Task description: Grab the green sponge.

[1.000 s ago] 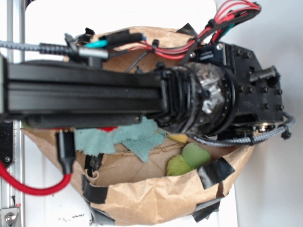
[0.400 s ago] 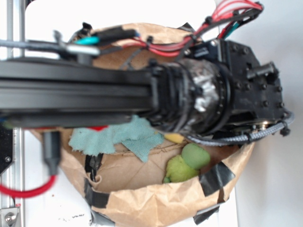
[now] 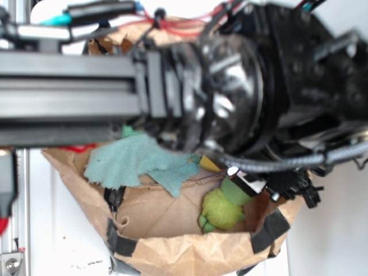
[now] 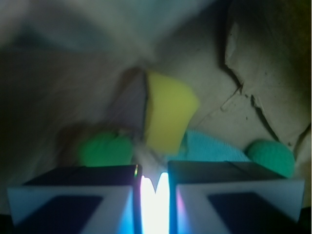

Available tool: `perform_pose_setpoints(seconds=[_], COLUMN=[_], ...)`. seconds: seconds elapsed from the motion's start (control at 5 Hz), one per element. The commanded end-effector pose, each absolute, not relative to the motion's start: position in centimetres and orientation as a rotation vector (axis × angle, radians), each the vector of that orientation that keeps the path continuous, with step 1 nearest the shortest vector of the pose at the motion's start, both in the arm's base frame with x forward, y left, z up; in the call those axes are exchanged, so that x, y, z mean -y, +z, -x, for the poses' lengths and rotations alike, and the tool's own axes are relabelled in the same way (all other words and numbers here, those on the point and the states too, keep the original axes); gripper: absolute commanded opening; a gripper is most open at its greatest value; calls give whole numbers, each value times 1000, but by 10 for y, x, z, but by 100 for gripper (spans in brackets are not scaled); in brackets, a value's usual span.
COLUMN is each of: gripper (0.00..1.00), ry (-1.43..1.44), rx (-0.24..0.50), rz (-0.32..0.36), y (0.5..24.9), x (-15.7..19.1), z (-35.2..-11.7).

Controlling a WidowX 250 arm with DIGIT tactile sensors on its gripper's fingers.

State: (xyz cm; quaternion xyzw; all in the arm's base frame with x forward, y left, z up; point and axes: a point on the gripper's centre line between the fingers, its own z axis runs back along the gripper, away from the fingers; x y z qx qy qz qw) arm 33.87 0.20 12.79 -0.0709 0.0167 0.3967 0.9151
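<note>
A taped paper bag [image 3: 172, 247] walled in the clutter. The green sponge [image 3: 234, 192] was wedged against a fuzzy toy [image 3: 220, 209], with the gripper [image 4: 155, 195] nearly clenched, holding nothing, poised overhead.

Inside the paper bag [image 3: 172, 247], the cloth [image 3: 135, 164] lies across the middle toward the left side. The wedge sponge [image 3: 208, 164] sits just right of it, touching the cloth's right edge. Nearer the front right corner, the fuzzy toy [image 3: 221, 210] lies on the bag floor, with the green sponge [image 3: 233, 192] against its back right side, under the arm [image 3: 190, 86].
</note>
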Motion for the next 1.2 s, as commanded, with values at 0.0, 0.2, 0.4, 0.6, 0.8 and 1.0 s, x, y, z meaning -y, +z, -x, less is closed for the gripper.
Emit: perform_pose_setpoints(seconds=[0.0,0.2,0.4,0.6,0.8,1.0], gripper=[0,89,100,100,100,100], ry=[783,805,869,869,869,869], rx=[77,85,80,80,80,80], rz=[134,126,170,170,170,170], y=[185,171,145,145,145,145], x=[-15,-18,-24,-24,-24,-24], z=[-323,-323,-325,-325,-325,-325])
